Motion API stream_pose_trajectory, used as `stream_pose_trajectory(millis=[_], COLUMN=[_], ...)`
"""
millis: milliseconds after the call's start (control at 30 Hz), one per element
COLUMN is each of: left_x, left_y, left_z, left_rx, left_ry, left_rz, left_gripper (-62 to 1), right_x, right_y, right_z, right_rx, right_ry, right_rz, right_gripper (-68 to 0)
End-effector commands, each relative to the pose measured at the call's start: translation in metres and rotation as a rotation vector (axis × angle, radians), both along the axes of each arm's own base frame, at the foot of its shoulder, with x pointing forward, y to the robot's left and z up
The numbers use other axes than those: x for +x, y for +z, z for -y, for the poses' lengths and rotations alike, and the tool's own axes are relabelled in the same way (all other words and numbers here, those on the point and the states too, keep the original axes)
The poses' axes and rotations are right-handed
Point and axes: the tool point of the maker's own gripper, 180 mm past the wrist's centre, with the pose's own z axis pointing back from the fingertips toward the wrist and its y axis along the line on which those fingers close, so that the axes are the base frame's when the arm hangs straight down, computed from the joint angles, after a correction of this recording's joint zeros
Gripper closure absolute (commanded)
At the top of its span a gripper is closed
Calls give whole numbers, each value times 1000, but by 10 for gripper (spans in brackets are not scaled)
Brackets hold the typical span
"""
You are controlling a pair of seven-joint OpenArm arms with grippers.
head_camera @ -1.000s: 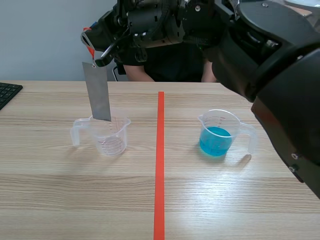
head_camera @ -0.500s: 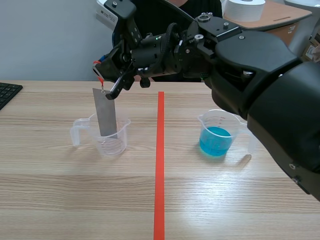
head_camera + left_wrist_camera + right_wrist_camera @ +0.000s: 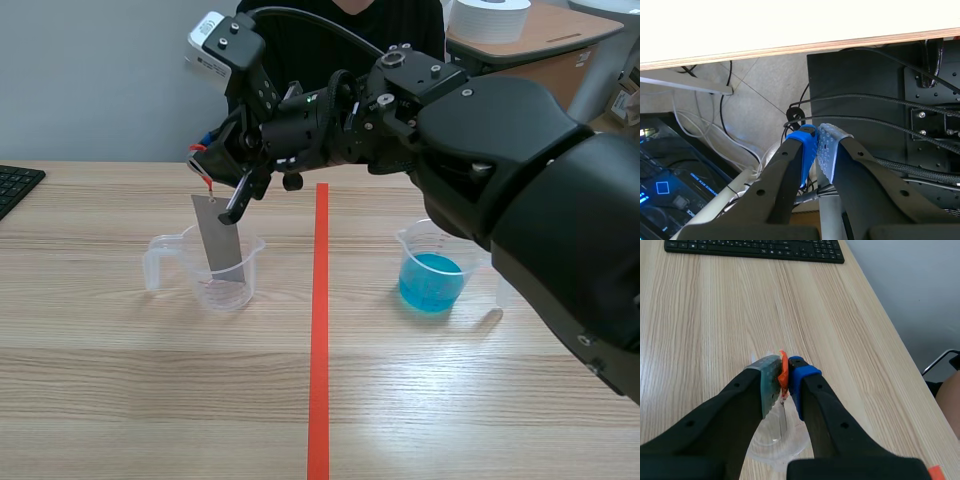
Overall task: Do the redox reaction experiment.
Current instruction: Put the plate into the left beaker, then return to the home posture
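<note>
A grey metal sheet (image 3: 220, 240) hangs from a small orange tag (image 3: 783, 371). My right gripper (image 3: 205, 170) (image 3: 784, 375) is shut on that tag; the arm comes in from the right and reaches past the middle line. The sheet's lower end sits inside an empty clear measuring cup (image 3: 215, 275) (image 3: 780, 442), leaning slightly. A second clear cup (image 3: 435, 270), holding blue liquid, stands right of the line. My left gripper (image 3: 816, 145) is shut on nothing and faces the floor and cables below the table edge; the scene view does not show it.
A red tape line (image 3: 320, 330) runs down the middle of the wooden table. A black keyboard (image 3: 15, 185) (image 3: 755, 250) lies at the far left edge. A person in dark clothing (image 3: 340, 25) sits across the table.
My right gripper has come down and a little to the right, lowering the sheet from above the empty cup's rim until its lower end is inside the cup.
</note>
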Motion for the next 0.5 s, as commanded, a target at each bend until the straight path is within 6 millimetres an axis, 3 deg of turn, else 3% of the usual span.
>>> stream_pose_trajectory(millis=[0, 300, 467], left_x=[3, 3, 3], left_y=[2, 2, 2], left_z=[3, 3, 2], left_rx=[-6, -6, -6], left_ry=[-9, -9, -9], left_rz=[15, 15, 14], left_gripper=[-49, -49, -49], right_x=[2, -3, -13], right_y=[14, 26, 45], right_z=[-4, -15, -27], right_rx=[21, 91, 224], right_ry=[15, 29, 48], right_rz=[26, 2, -56], right_gripper=[-152, -528, -678])
